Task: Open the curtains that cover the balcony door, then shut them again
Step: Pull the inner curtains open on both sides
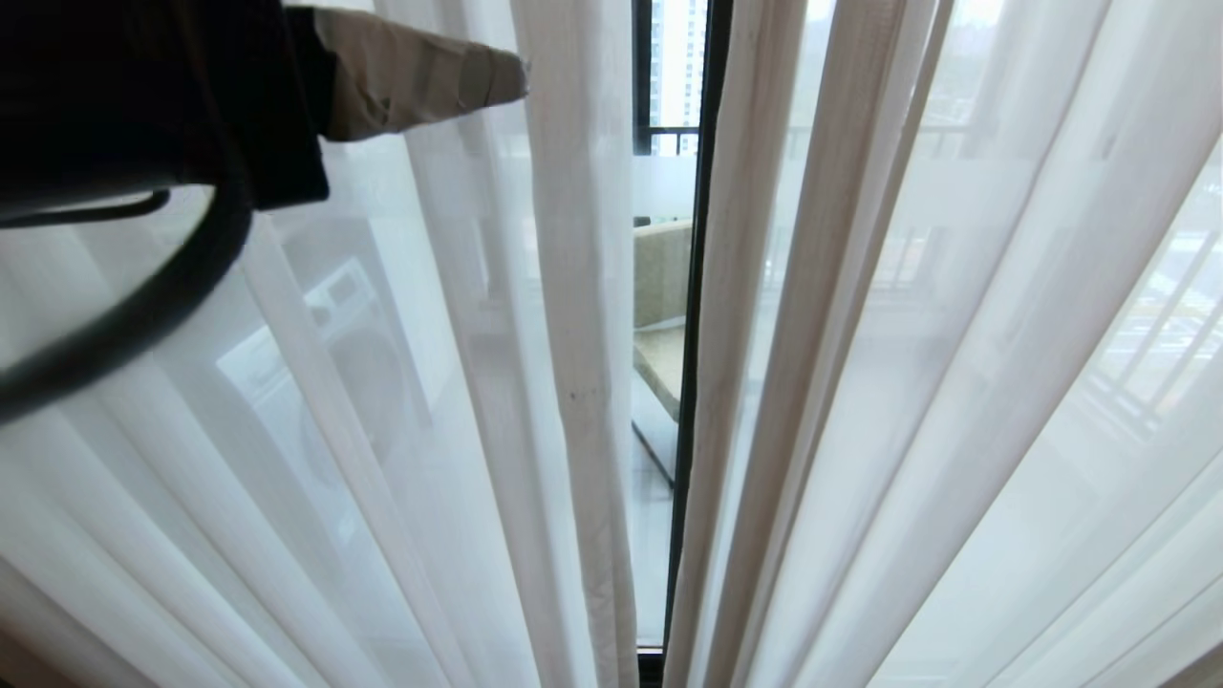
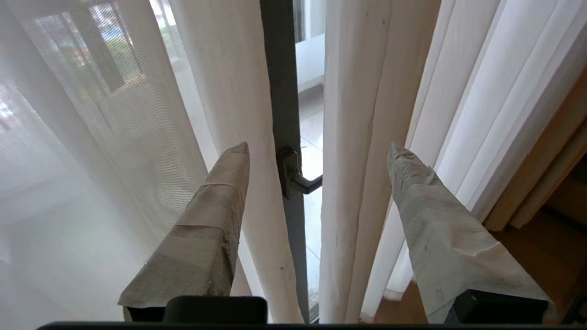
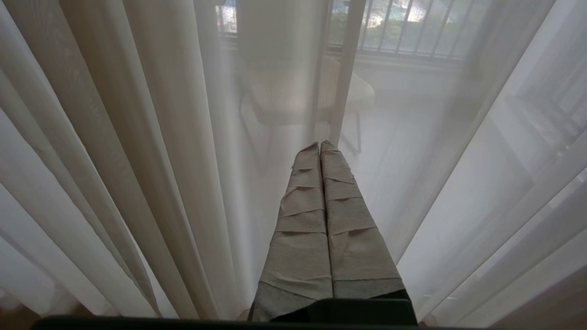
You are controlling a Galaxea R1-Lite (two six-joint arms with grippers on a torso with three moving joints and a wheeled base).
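Up close: left pincer (image 2: 318, 153) agape before curtains (image 1: 573, 287); right pincer (image 3: 320, 146) clamped empty.

The head camera looks forward and down, close against the thin white pleated sheer curtains (image 1: 573, 382), onto the narrow gap where the tall black-framed glass balcony door (image 1: 690, 382) shows. The left wrist camera, behind the tape-wrapped left tool (image 2: 318, 151), faces the same gap and door frame from nearer, so these two views share it. The right wrist camera sits behind the tape-wrapped right tool (image 3: 319, 144), pressed near the sheer fabric alone.
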